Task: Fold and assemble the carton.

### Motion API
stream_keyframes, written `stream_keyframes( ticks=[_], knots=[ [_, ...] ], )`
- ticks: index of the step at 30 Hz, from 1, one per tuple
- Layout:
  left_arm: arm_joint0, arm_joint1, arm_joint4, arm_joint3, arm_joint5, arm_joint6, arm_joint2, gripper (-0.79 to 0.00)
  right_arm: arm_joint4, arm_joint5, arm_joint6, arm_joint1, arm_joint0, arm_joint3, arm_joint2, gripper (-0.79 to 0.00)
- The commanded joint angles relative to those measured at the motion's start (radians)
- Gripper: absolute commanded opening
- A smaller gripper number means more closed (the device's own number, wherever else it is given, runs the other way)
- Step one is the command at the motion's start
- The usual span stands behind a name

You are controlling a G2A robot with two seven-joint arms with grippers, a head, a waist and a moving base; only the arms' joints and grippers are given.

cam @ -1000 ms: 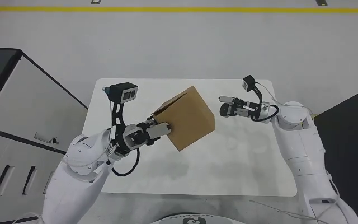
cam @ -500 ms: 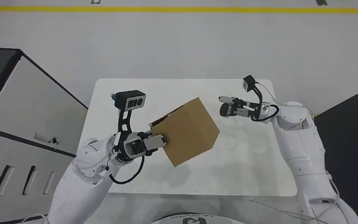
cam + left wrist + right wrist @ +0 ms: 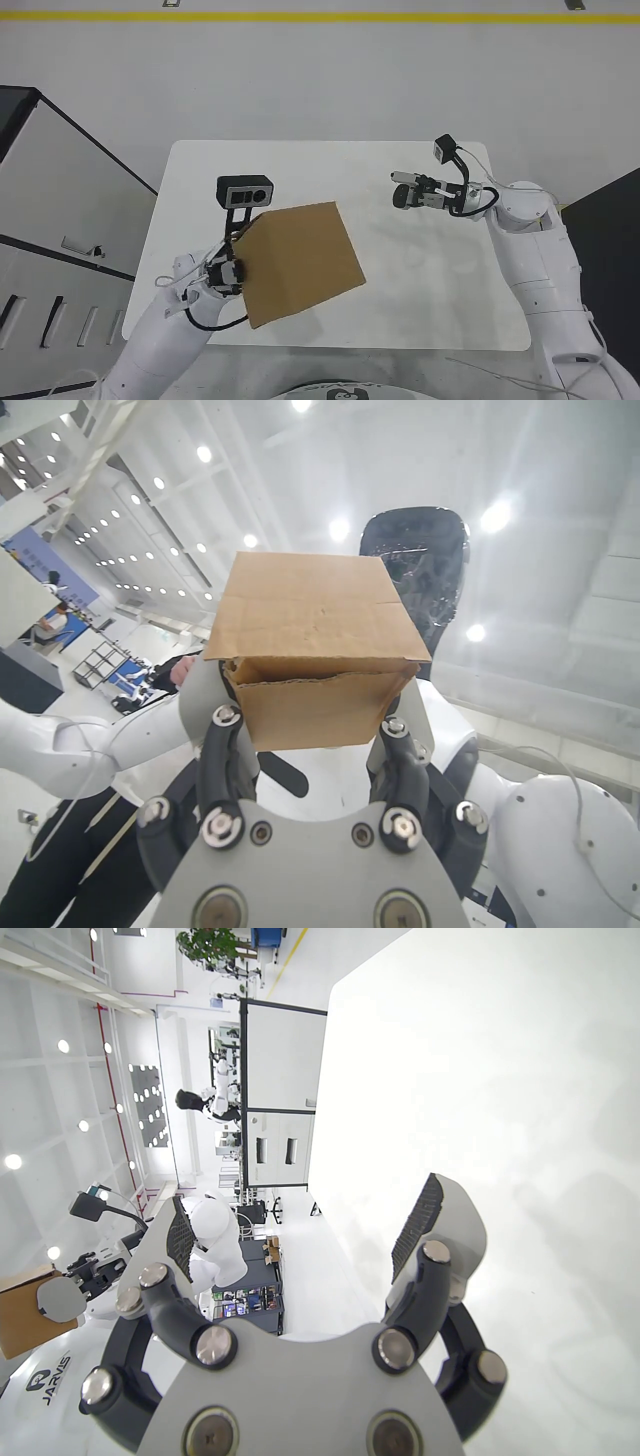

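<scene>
A brown cardboard carton (image 3: pixel 300 260) is held up above the front left part of the white table (image 3: pixel 430 290), tilted so one broad face looks upward. My left gripper (image 3: pixel 305 705) is shut on the carton (image 3: pixel 312 640), its fingers (image 3: pixel 205 695) clamping the lower flap from both sides. The gripper itself is tucked under the carton's left edge in the top view, near my left wrist (image 3: pixel 225 275). My right gripper (image 3: pixel 398 190) hovers open over the back right of the table, well apart from the carton. Between its ribbed pads (image 3: pixel 417 1223) there is nothing.
A grey cabinet (image 3: pixel 50 200) stands to the left of the table. A yellow floor line (image 3: pixel 320 16) runs behind it. The carton (image 3: pixel 22 1313) and left gripper show far off in the right wrist view. The table's middle and right are bare.
My left arm has swung the carton toward the front left and rotated it, so a broad flat face now points up. The right arm has stayed still.
</scene>
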Motion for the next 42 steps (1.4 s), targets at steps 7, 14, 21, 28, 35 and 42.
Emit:
stream_keyframes(
  ticks=[7,14,21,28,35,42],
  knots=[
    [-0.011,-0.019,-0.053,0.014,0.027,-0.024,0.002,-0.785,0.000,0.000,0.000,0.000,0.000,0.000,0.000,0.000],
    [-0.001,-0.028,0.051,0.055,-0.017,0.053,-0.035,-0.785,0.000,0.000,0.000,0.000,0.000,0.000,0.000,0.000],
    [0.004,-0.033,0.127,0.045,0.008,0.206,-0.072,-0.785,0.000,0.000,0.000,0.000,0.000,0.000,0.000,0.000],
    [0.004,-0.041,0.074,0.043,0.026,0.213,-0.073,-0.785,0.000,0.000,0.000,0.000,0.000,0.000,0.000,0.000],
    [-0.019,-0.049,0.003,0.058,0.032,0.056,-0.060,-0.785,0.000,0.000,0.000,0.000,0.000,0.000,0.000,0.000],
    [-0.042,-0.055,0.055,0.084,0.009,-0.006,-0.073,-0.785,0.000,0.000,0.000,0.000,0.000,0.000,0.000,0.000]
  ],
)
